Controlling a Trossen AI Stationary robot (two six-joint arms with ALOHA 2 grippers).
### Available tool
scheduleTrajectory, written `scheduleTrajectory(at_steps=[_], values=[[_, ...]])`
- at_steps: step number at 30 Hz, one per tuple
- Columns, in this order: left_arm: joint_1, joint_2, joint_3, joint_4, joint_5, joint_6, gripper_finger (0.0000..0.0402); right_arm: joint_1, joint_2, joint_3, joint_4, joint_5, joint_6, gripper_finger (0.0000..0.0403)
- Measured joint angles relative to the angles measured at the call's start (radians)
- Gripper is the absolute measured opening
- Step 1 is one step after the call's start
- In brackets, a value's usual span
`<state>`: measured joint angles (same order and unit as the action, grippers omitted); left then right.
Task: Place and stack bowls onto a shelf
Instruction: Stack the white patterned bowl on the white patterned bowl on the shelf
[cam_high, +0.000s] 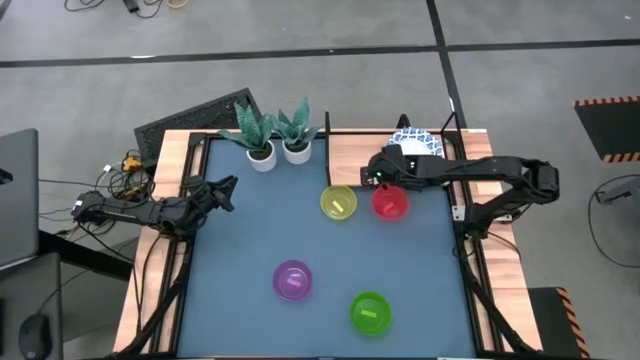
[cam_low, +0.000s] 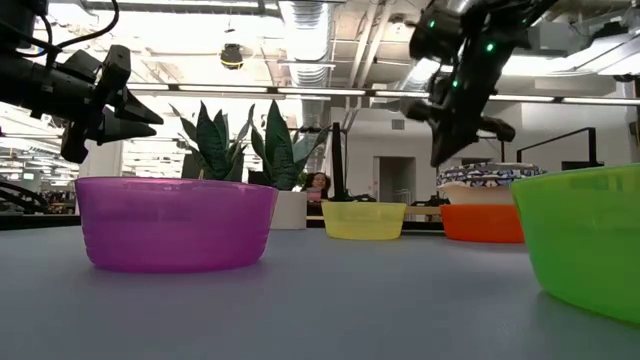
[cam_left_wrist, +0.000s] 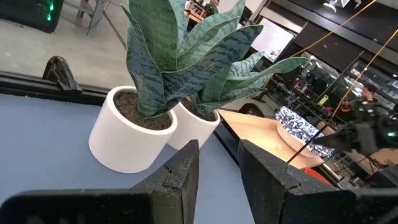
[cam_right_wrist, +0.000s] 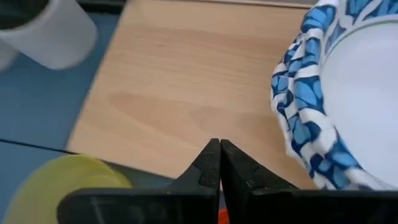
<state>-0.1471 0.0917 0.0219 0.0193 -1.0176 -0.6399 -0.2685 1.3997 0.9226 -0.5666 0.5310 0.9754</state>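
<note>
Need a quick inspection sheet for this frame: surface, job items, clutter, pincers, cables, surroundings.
Surface: blue-grey tabletop, flat, no spills seen.
Job's things: white-and-blue bowls stacked on the wooden shelf at the far right corner; yellow bowl and red bowl side by side on the table near the shelf; purple bowl and green bowl nearer the front.
Clutter: two potted plants at the far edge, beside the shelf.
Pincers: right pincer shut, empty, over the shelf's near edge; left pincer open, empty, at the table's left edge.
Cables: loose bundle off the table's left side.
Surroundings: grey floor, a person far behind in the low view.
</note>
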Motion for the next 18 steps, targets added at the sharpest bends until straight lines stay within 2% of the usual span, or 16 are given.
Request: scheduleTrajectory(at_steps=[8,18], values=[[0.0,0.0,0.0,0.0,0.0,-0.009,0.0098,-0.039,0.016,0.0,-0.022,-0.011,-0.067,0.0025],[0.0,0.0,0.0,0.0,-0.001,0.0,0.0098,-0.069,0.016,0.0,-0.137,-0.009,-0.068,0.0023]])
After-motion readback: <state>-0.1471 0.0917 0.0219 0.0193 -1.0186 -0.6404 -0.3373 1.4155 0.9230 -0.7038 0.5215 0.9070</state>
